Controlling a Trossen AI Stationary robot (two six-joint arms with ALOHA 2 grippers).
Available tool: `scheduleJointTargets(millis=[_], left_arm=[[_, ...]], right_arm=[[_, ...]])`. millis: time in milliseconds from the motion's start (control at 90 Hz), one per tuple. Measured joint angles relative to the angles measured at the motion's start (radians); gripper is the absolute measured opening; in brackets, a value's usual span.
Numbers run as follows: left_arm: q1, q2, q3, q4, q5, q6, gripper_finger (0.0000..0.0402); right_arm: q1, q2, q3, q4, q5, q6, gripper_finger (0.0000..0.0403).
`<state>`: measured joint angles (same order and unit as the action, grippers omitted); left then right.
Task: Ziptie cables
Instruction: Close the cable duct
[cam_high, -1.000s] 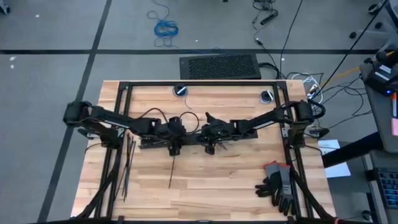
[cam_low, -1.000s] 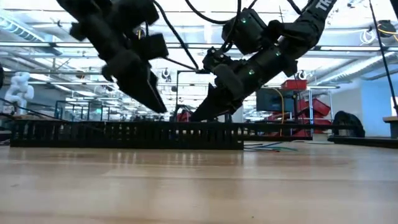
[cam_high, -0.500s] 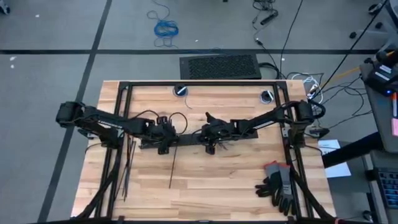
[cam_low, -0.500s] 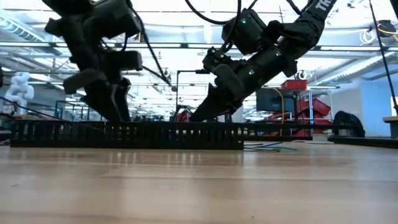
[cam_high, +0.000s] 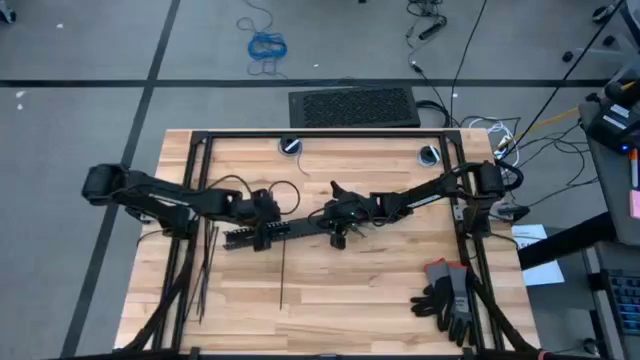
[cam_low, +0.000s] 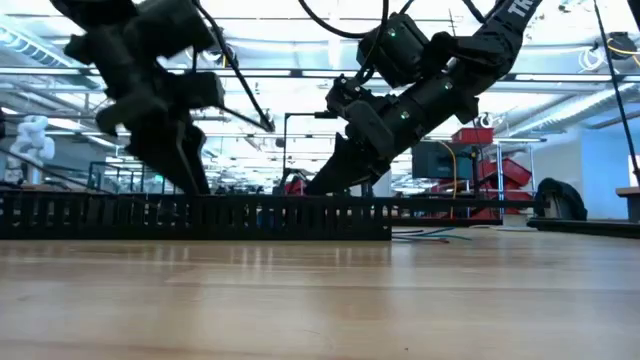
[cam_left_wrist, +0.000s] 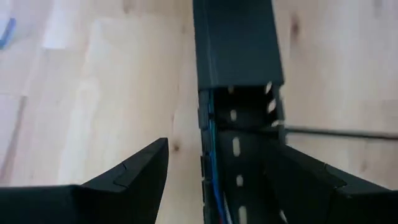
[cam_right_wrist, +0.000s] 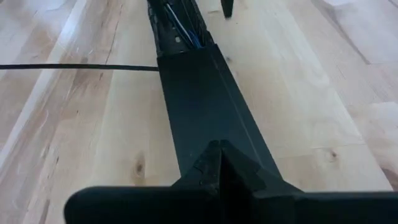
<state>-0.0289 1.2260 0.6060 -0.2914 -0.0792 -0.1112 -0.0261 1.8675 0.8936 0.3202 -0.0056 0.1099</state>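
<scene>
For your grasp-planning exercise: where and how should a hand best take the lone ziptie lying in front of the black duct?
Probably take the ziptie at mid-length from straight above, fingers spanning its width: it lies flat, thin and straight on bare wood, its far end near the duct.

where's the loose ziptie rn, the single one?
In the high view the single ziptie lies on the table left of centre, running from the slotted cable duct toward the near edge, just right of the left gripper.
</scene>
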Motion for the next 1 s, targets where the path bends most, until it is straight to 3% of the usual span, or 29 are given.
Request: scheduleJointTargets(millis=[178, 511, 1000], left_arm=[[-0.032, -0.049, -0.047, 0.085, -0.001, -0.076, 0.0260], [-0.037, 0.026, -0.137, 0.241, -0.008, -0.119, 0.0260], [-0.036, 0.237, -0.135, 0.413, -0.028, -0.109, 0.0260]], right_arm=[[0.000, 0.000, 0.000, 0.003, 0.001, 0.001, 0.0000], [0.000, 0.000, -0.001, 0.008, 0.003, -0.003, 0.0000], [0.000, 0.000, -0.001, 0.016, -0.001, -0.017, 0.0000]])
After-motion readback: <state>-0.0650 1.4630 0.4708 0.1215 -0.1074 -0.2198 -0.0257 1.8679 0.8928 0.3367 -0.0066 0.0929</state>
